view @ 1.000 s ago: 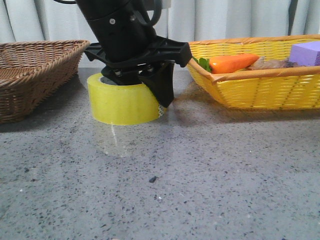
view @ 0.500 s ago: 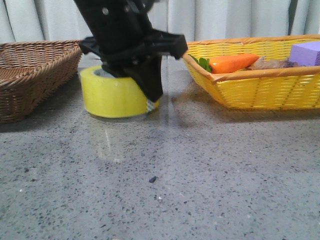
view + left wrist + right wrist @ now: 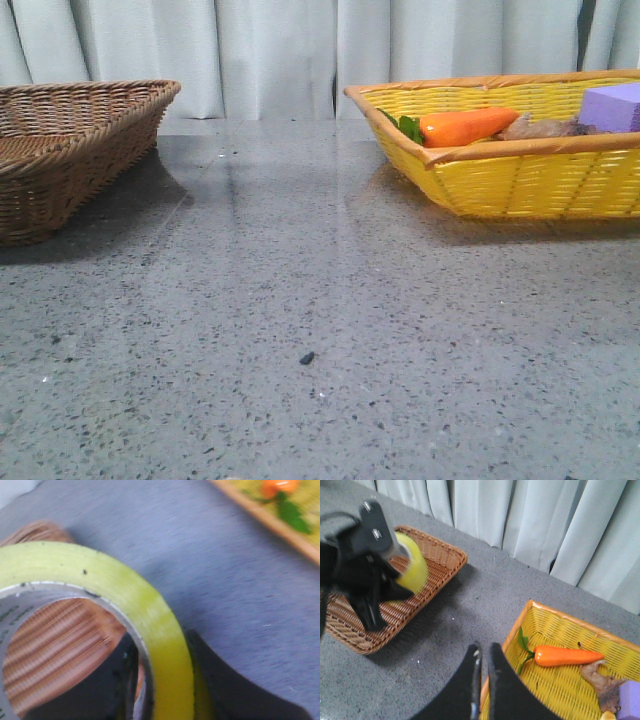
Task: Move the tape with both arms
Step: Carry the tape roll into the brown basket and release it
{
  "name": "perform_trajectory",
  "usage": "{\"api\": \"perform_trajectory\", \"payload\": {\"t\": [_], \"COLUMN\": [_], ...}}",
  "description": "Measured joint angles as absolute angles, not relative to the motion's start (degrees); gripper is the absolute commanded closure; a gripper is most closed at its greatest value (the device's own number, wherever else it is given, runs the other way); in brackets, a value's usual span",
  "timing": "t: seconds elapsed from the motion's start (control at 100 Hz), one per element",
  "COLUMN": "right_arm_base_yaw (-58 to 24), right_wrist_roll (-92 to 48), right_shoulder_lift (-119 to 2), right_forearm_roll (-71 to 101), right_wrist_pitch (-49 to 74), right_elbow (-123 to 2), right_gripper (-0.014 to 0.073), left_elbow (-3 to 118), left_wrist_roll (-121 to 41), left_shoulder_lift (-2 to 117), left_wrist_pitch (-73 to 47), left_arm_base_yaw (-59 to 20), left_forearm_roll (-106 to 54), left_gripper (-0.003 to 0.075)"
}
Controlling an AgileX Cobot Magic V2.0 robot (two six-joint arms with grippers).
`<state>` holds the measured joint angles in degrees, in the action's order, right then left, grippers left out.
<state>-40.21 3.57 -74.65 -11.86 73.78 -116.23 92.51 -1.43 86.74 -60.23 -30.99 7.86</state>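
two arms up off the table. left gripper (image 3: pixel 367 587) clamps the tape (image 3: pixel 412 567), one finger (image 3: pixel 235 690) outside the roll, one through the core, held in the air above the brown wicker basket (image 3: pixel 427 592). right gripper (image 3: pixel 483 662) pinched nearly closed, empty, yellow basket (image 3: pixel 560 630) with carrot (image 3: pixel 565 656) at its 3 o'clock.

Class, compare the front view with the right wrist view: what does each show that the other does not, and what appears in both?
Only the front view shows the bare stretch of grey table nearest the camera; no arm and no tape appear in it.

Only the right wrist view shows the left gripper holding the yellow tape above the brown wicker basket, and the right gripper with its fingers close together.

Both show the brown basket, the yellow basket, the orange carrot, the purple block and the curtain.
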Motion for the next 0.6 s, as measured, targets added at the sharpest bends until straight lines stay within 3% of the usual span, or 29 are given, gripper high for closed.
{"api": "perform_trajectory", "payload": {"t": [0.34,0.6], "right_arm_base_yaw": [-40.21,-40.21], "right_wrist_roll": [3.57,3.57], "right_shoulder_lift": [-74.65,-74.65], "right_forearm_roll": [-11.86,-11.86], "right_wrist_pitch": [73.78,73.78], "right_elbow": [-114.35,-114.35], "right_gripper": [0.0668,0.0668], "left_elbow": [83.94,72.64], "left_wrist_roll": [-1.43,-1.43], "left_shoulder_lift": [86.60,86.60], "left_wrist_pitch": [-57.48,-47.30], "left_arm_base_yaw": [-17.19,-15.78], "left_forearm_roll": [1.82,0.00], "left_gripper": [0.0741,0.0738]}}
